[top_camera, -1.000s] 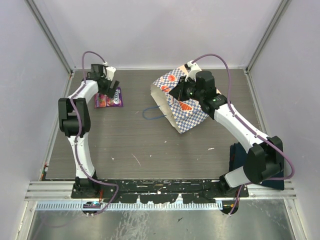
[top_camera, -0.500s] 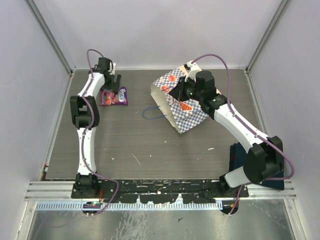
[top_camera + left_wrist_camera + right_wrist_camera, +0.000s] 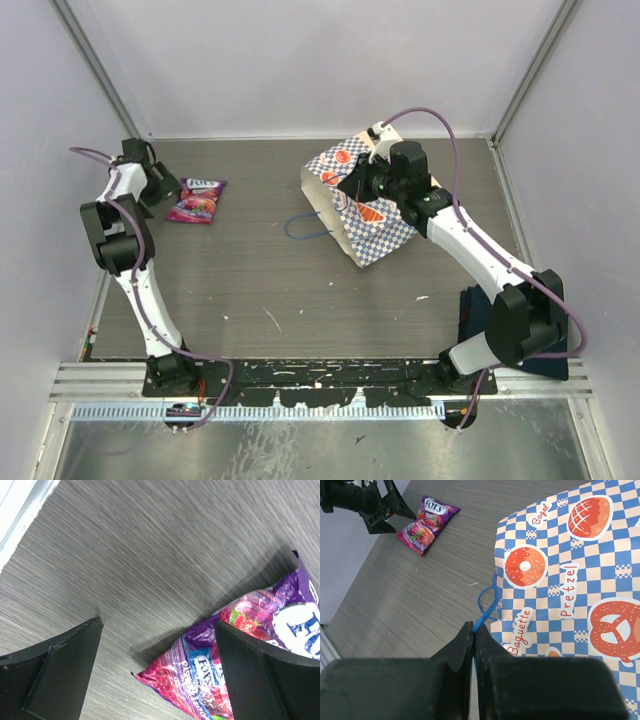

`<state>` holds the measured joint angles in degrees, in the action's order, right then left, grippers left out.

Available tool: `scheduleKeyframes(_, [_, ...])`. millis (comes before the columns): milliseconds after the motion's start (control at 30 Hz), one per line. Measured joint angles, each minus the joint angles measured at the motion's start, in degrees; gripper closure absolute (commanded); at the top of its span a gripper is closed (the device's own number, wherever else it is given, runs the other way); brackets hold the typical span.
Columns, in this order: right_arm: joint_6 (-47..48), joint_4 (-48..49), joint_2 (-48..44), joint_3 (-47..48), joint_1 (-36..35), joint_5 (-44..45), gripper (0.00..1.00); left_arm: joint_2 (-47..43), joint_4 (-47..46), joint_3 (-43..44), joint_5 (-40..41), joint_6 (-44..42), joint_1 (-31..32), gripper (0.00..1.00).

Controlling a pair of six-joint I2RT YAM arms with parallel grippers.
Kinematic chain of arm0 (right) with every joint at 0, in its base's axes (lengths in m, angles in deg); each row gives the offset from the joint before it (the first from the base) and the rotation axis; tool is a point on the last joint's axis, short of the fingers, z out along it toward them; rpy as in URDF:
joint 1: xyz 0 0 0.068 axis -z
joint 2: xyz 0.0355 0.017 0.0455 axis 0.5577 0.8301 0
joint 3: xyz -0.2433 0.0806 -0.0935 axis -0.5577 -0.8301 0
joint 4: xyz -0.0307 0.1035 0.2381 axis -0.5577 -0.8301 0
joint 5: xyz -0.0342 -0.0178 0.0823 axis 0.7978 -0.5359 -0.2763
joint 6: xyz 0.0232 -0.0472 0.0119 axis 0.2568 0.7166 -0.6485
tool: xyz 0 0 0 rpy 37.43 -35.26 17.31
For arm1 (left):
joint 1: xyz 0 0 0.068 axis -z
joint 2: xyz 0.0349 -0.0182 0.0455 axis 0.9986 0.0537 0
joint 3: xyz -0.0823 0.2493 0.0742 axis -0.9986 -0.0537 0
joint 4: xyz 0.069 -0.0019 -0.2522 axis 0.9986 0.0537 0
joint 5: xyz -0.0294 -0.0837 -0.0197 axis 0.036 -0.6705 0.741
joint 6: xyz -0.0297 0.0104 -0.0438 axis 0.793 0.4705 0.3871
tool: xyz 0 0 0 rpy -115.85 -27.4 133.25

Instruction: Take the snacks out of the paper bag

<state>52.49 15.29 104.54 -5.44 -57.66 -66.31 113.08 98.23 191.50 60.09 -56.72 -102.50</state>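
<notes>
Grey wood-grain desk (image 3: pixel 300 300) fills the enclosure between pale walls.

1. Near right, beside the right arm's base, a dark blue cloth (image 3: pixel 470 305) lies on the desk. It plays no part in the task.
2. Mid-desk, right of centre, the paper bag (image 3: pixel 375 235) lies on its side. Its long axis runs from the checkered base at far right to the mouth at near left. The mouth therefore faces the left arm's side. No camera shows the bag's inside, so what it contains cannot be told.
3. The right hand (image 3: pixel 474 625) is pressed together, pinching the blue cord handle (image 3: pixel 485 605) at the bag's edge.
4. Far left, a single purple snack packet lies flat on the desk, outside the bag and well apart from it.
5. The left hand (image 3: pixel 159 625) hangs just left of that packet, spread wide and holding nothing. One finger (image 3: pixel 260 675) stands over the packet edge.

Assessment: the bag lies well to the right of the left hand. The right hand is nearer but occupied. The next reach would seem to fall to the left hand, entering along the bag's axis.
</notes>
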Motion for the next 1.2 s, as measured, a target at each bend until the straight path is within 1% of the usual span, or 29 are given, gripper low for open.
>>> scheduleKeyframes(100, [0.0, -0.1, 0.2, 0.0, 0.0, 0.0, 0.99, -1.9, -1.1, -2.7, -0.5, 0.3, 0.6, 0.02])
scheduleKeyframes(200, [0.0, -0.3, 0.3, 0.2, 0.0, 0.0, 0.99, -5.6, -2.8, -6.8, -2.5, -2.1, 2.2, 0.02])
scheduleKeyframes(300, [0.0, -0.4, 0.3, 0.5, 0.0, -0.3, 0.99, -11.0, -5.0, -11.1, -2.9, -6.7, 4.5, 0.02])
scheduleKeyframes(367, [-0.1, -0.3, 0.3, 0.5, 0.0, -0.7, 0.99, -14.7, -7.1, -13.6, -1.0, -10.7, 6.6, 0.02])
scheduleKeyframes(433, [-0.3, -0.3, 0.5, 0.6, 0.0, -1.0, 0.99, -17.9, -10.4, -16.0, 2.2, -16.5, 9.7, 0.02])
scheduleKeyframes(567, [-0.9, -0.3, 1.1, 0.6, 0.0, -1.9, 0.99, -17.9, -14.6, -16.3, 7.6, -26.6, 15.3, 0.02])
scheduleKeyframes(633, [-1.1, -0.2, 1.1, 0.6, 0.0, -2.0, 0.99, -16.3, -15.5, -16.3, 8.5, -30.1, 17.1, 0.02])
scheduleKeyframes(733, [-1.3, -0.1, 1.1, 0.6, 0.0, -2.3, 0.99, -13.0, -15.8, -16.2, 8.2, -33.3, 17.7, 0.02])
scheduleKeyframes(867, [-1.6, 0.0, 1.1, 0.6, 0.0, -2.6, 0.99, -6.2, -14.0, -12.4, 7.9, -33.6, 16.9, 0.02])
scheduleKeyframes(1067, [-2.0, 0.2, 1.1, 0.6, -0.2, -3.2, 0.99, 2.5, -11.0, 2.4, 9.8, -33.6, 16.2, 0.02])
scheduleKeyframes(1200, [-2.3, 0.3, 1.1, 0.6, -0.2, -3.4, 0.99, 7.1, -8.6, 9.8, 9.6, -33.6, 15.4, 0.02])
